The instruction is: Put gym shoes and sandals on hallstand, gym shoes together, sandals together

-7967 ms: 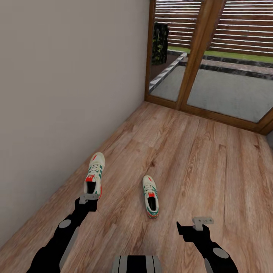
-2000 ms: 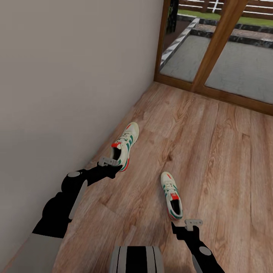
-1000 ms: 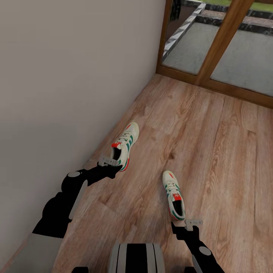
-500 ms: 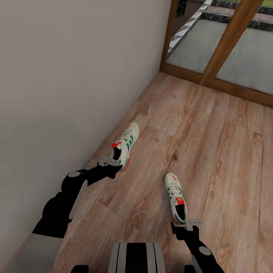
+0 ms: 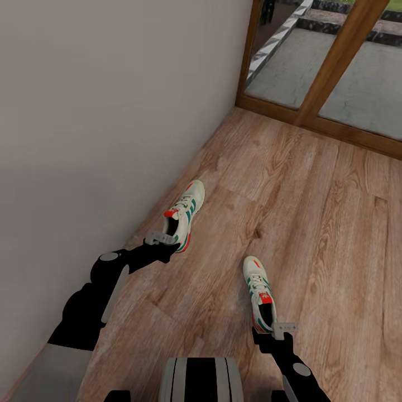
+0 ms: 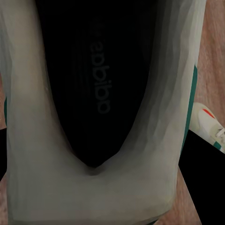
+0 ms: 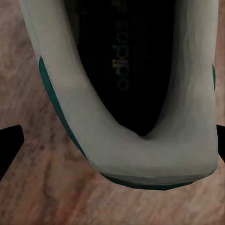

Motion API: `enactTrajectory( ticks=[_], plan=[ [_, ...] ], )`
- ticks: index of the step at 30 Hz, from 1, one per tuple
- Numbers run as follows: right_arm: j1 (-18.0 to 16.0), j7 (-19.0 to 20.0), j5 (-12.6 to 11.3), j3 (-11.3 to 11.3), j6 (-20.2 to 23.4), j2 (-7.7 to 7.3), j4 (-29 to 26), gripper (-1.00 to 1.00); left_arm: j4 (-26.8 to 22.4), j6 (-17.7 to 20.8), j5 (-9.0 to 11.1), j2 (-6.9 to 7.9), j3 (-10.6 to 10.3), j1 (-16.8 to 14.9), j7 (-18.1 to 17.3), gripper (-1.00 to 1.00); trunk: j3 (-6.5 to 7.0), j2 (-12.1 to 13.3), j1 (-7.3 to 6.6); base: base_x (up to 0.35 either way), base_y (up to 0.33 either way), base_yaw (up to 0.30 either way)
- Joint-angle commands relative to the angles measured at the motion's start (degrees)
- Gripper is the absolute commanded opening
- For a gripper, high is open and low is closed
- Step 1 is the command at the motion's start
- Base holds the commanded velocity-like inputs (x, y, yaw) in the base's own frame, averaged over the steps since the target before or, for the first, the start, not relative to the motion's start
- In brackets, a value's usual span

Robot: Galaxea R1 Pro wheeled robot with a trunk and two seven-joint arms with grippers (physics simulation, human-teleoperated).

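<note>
Left gripper point(image 5: 165, 245) sits at the heel of the left shoe point(image 5: 184, 221) by the wall point(image 5: 100, 111); its jaws look closed on it, toe raised. Left wrist view peers into the dark insole. Right gripper point(image 5: 271, 334) hovers at the right shoe point(image 5: 258, 291) on the floor point(image 5: 312, 223); jaws spread, fingertip point(image 7: 9, 145) showing beside the heel.

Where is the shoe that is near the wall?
In the head view, that gym shoe is left of centre, close by the grey wall, its heel at the left gripper and its toe towards the glass door.
</note>
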Motion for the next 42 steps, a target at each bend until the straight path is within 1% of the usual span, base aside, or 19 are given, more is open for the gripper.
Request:
enactTrajectory(
  ticks=[1, 14, 15, 38, 42],
  plan=[
    [0.0, 0.0, 0.0, 0.0, 0.1, 0.0, 0.0, 1.0, -0.1, 0.4, 0.2, 0.03, 0.0, 0.0, 0.0, -1.0, -0.03, 0.0, -0.01, 0.021, 0.0, 0.0],
    [0.0, 0.0, 0.0, -0.2, 0.1, 0.0, 0.0, 1.0, 0.0, 0.4, 0.2, 0.03, 0.0, 0.0, 0.0, -1.0, -0.03, 0.0, -0.01, 0.044, 0.0, 0.0],
    [0.0, 0.0, 0.0, -0.2, 0.1, 0.0, 0.0, -1.0, 0.0, 0.4, 0.2, 0.03, 0.0, 0.0, 0.0, -1.0, -0.03, 0.0, -0.01, 0.001, 0.0, 0.0],
    [0.0, 0.0, 0.0, -0.4, 0.1, 0.0, 0.0, -1.0, -0.1, 0.4, 0.2, 0.03, 0.0, 0.0, 0.0, -1.0, -0.03, 0.0, -0.01, 0.0, 0.0, 0.0],
    [0.0, 0.0, 0.0, -0.4, 0.1, 0.0, 0.0, -1.0, -0.1, 0.4, 0.2, 0.03, 0.0, 0.0, 0.0, -1.0, 0.86, 0.0, -0.11, 0.0, 0.0, 0.0]
  ],
)
